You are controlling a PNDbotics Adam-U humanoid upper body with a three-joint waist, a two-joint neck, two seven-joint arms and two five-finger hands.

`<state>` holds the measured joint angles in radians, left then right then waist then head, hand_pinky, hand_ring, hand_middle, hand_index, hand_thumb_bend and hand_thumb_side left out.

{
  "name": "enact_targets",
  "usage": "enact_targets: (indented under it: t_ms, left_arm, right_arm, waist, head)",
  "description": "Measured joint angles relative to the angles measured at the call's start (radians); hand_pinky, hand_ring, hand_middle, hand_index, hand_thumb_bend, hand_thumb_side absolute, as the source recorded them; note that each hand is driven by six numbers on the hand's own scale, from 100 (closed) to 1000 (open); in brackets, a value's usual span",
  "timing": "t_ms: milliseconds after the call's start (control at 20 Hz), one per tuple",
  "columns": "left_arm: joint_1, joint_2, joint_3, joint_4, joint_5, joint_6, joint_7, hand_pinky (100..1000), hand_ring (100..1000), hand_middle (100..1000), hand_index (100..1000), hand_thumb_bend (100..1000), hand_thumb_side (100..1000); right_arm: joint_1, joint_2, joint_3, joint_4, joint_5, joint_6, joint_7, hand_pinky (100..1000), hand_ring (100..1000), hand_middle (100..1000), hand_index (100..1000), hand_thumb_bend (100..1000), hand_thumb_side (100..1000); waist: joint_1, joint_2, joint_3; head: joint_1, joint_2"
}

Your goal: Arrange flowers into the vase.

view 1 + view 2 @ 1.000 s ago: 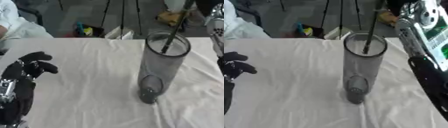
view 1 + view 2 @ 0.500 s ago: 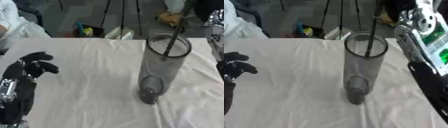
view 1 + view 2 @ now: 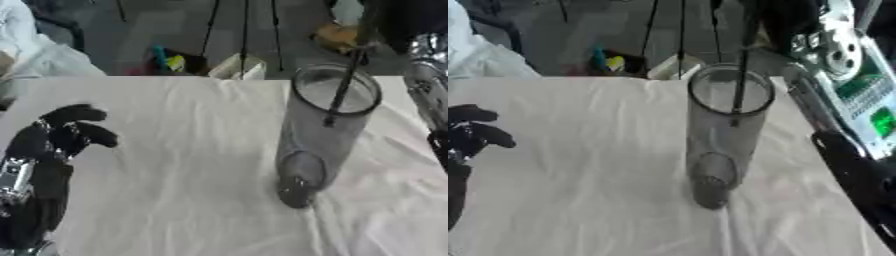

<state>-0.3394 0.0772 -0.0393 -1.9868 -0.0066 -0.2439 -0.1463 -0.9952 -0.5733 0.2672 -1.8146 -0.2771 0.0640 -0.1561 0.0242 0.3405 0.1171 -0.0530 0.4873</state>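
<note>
black and jointed, the left hand (image 3: 61,135) rested at the near left over the cloth, fingers curled in and holding nothing, much as it had a second before. wrinkled white cloth (image 3: 175,175) covered the table, creased most around the middle. right of centre on it stood the vase (image 3: 322,135), a tall cylinder of smoky clear glass with a round rim and a thick base. the dark thin stem (image 3: 343,90) slanted through its mouth, and over the last second its lower tip had sunk a little deeper inside the glass, which i judged meant the flower was going in and the placing was nearly done. whether the tip touched the wall could not be told. along the right edge ran the right arm (image 3: 859,175), black with silver joints; its hand lay out of view at the top, so its state could not be told. beyond the table's far edge stood dark tripod legs (image 3: 245,30).
</note>
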Motion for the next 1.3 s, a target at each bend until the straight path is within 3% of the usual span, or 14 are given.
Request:
enact_targets:
  t_ms: [800, 1300]
  left_arm:
    - [-0.004, 0.0, 0.0, 0.0, 0.0, 0.002, -0.001, 588, 594, 664, 788, 112, 1000]
    - [-0.005, 0.0, 0.0, 0.0, 0.0, 0.004, -0.004, 588, 595, 665, 787, 113, 1000]
  right_arm:
    - [0.038, -0.008, 0.018, -0.039, 0.063, 0.013, 0.031, 388, 279, 150, 328, 100, 743]
    - [0.063, -0.029, 0.031, -0.084, 0.143, 0.014, 0.057, 395, 303, 174, 334, 100, 748]
  waist:
    - [-0.002, 0.002, -0.001]
    - [-0.008, 0.003, 0.0]
  head:
    - [0.008, 0.0]
    - [0.012, -0.001]
